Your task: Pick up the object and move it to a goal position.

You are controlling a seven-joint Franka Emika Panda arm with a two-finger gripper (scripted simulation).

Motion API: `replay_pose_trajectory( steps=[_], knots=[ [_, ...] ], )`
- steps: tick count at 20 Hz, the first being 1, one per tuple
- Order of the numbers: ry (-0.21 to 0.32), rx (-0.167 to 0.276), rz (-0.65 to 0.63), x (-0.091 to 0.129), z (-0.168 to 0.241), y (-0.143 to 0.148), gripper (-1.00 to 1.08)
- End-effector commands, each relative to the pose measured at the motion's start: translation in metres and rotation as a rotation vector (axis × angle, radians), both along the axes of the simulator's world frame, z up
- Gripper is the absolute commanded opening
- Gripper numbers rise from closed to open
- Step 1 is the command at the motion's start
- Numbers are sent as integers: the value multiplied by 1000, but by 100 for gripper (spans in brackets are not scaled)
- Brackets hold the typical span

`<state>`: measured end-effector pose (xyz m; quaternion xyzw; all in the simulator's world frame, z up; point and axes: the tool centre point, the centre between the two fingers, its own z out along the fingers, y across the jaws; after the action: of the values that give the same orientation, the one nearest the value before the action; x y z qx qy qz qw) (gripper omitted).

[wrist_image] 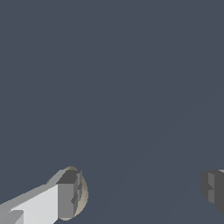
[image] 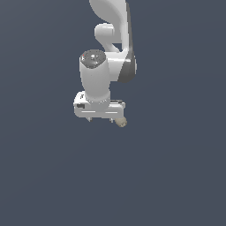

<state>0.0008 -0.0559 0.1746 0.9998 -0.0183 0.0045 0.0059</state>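
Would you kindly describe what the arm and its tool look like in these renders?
The arm is glossy white with rounded, tube-like links and a dark grey band at one joint. Its wrist ends in a white cylinder with a dark grey round cap. The tool has a flat, boxy white body with a small dark marking. Its fingers are white with dark grey, ridged pads. No cables are visible.

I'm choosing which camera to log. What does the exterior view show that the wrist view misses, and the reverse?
Only the exterior view shows the arm and the white body of the gripper. The wrist view shows more clearly the wide gap between the two fingers, with the lump against just one of them, so the jaws stand open. Both show the tan lump at a fingertip and plain dark background.
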Motion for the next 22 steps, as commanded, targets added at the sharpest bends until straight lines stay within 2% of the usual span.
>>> replay_pose_trajectory(
  steps=[1, 6, 14, 22],
  knots=[
    [2, 0, 32, -5, -7, 8, 100],
    [5, 1, 133, -22, -27, 31, 100],
    [9, 5, 344, -64, -64, 77, 100],
    [11, 9, 458, -90, -82, 100, 100]
  ],
)
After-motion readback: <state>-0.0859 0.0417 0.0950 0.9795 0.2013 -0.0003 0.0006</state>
